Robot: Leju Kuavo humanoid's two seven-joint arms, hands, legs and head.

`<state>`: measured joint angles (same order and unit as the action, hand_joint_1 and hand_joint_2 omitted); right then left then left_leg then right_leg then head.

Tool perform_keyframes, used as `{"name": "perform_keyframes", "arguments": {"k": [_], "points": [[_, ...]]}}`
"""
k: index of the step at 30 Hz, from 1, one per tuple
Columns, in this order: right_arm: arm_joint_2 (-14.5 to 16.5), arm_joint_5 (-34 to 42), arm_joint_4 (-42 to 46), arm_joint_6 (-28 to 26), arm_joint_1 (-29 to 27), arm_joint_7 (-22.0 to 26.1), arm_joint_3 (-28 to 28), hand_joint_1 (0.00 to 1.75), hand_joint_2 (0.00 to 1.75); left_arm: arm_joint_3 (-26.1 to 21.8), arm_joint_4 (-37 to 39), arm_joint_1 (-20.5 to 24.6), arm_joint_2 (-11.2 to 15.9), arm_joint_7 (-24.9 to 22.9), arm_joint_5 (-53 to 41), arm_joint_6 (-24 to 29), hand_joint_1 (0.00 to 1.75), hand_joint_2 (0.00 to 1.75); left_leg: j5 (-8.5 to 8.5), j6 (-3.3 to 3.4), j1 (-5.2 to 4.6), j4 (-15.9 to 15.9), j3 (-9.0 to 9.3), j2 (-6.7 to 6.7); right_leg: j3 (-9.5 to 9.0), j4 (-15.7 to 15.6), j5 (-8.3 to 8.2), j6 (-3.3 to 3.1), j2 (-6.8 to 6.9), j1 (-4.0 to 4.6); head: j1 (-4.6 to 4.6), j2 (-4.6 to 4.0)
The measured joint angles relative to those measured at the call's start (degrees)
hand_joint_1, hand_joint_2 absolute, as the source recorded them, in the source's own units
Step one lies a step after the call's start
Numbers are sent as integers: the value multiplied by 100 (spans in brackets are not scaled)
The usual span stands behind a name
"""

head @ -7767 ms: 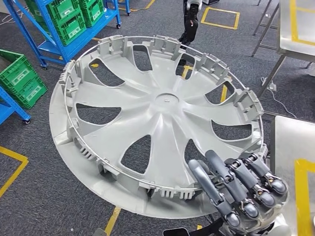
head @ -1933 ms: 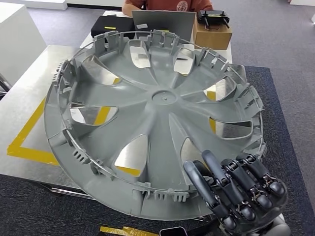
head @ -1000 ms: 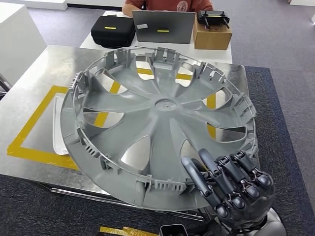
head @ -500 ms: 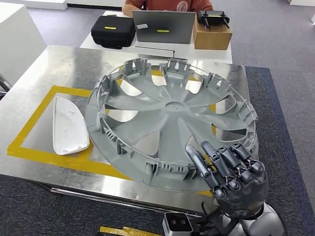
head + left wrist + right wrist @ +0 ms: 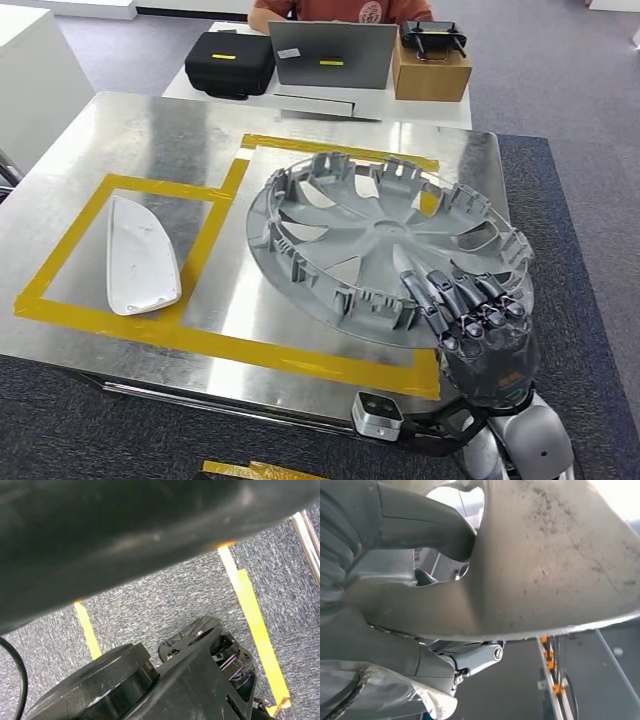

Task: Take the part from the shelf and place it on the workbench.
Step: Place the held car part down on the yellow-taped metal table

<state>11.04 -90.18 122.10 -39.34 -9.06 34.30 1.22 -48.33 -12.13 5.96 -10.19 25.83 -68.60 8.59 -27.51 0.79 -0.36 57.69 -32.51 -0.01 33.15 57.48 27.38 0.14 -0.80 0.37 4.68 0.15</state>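
The big grey wheel cover (image 5: 385,245) is held at its near edge by the right hand (image 5: 475,320), with the fingers (image 5: 441,295) curled over its rim. It is tilted low over the shiny workbench (image 5: 151,130), partly inside the yellow tape square (image 5: 249,345).

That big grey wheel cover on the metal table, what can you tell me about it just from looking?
The wheel cover is a large round disc of grey plastic, lying inner side up, with curved spokes, openings between them and a ring of small clips round its rim. It sits low over the metal table, partly inside a yellow taped outline, its near edge short of the front. The right robot hand grips that near edge, dark fingers on top. Whether it rests fully flat is unclear.
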Motion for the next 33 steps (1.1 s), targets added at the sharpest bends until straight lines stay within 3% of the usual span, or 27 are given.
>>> {"name": "perform_keyframes", "arguments": {"k": [10,19,33], "points": [[-5,9,-362,0,-7,-33,-216,175,175,2,0,1,2,-1,20,0,0,0,0,0,0,0,-2,0,2,0,0,0,1,0,0,0],[-7,9,-843,0,29,364,-567,175,175,4,0,2,4,-20,18,0,0,0,0,0,0,0,-3,0,2,0,0,0,2,0,0,0],[-22,9,-1195,-2,65,439,-739,175,175,7,0,3,4,-108,19,9,0,0,0,0,0,0,-3,0,3,0,0,0,1,0,0,0]]}}
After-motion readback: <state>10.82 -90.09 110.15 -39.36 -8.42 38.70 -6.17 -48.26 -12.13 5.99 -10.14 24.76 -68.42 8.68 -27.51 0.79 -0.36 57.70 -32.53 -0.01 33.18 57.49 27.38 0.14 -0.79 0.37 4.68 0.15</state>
